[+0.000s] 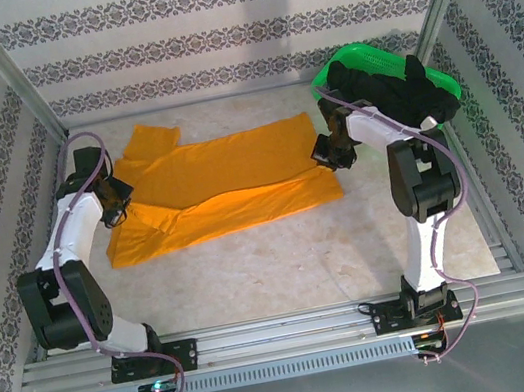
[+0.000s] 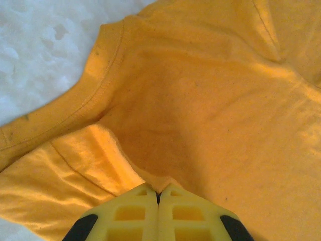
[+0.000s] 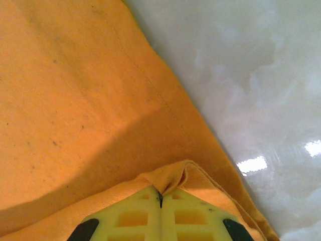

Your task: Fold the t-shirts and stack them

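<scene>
Mustard-orange t-shirt [image 1: 228,176] is spread flat on the table [image 1: 286,273], its long axis running side to side, and you have an arm at each end of it.

On the left, your left gripper [image 1: 116,195] is raised over the shirt's left end. Its jaws are pressed together with a pucker of orange cloth caught at the tips, right by a curved stitched edge (collar or sleeve, hard to call from here). The cloth stretches away to the right from that pinch.

In the middle, the shirt already shows a lengthwise crease, with one layer lying over another along the near side.

On the right, your right gripper [image 1: 327,152] has its jaws clamped on a little fold at the straight hem, and bare table starts just beside it.

So each arm owns its own end. The next fold looks like it depends on both pinches travelling together across the short axis, or the cloth will likely skew.

Far right, the black t-shirts [image 1: 397,96] wait heaped in the green basket [image 1: 360,59], just beyond the right arm.
</scene>
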Controlling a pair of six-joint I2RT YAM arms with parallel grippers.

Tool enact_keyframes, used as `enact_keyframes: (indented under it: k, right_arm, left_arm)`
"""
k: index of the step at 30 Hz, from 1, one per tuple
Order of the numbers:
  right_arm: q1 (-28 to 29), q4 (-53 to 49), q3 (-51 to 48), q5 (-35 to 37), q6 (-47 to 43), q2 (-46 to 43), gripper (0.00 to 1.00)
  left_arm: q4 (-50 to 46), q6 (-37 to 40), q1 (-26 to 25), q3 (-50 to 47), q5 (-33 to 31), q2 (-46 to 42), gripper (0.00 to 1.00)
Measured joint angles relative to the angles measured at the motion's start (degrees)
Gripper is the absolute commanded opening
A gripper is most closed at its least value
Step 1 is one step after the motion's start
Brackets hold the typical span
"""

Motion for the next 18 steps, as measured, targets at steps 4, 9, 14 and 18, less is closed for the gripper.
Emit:
enact_keyframes:
  k: [4,9,14,18]
  right_arm:
    - [-0.1,0.0,1.9,0.0,-0.1,2.0,0.31]
    - [-1.0,-0.6,2.9,0.3,-0.5,2.5,0.52]
    - [-1.9,-0.2,-2.1,1.1,-1.8,-2.6,0.55]
    - [-2.1,0.7,-10.3,1.2,-2.7,-10.3,0.54]
  left_arm:
    - [1.7,0.9,0.8,1.8,1.8,3.8,0.29]
    - [2.5,2.1,2.2,3.3,4.1,6.8,0.65]
    - [2.1,2.3,2.4,-1.5,4.2,-0.3,0.61]
    - [0.0,0.0,2.6,-12.3,4.7,-12.0,0.54]
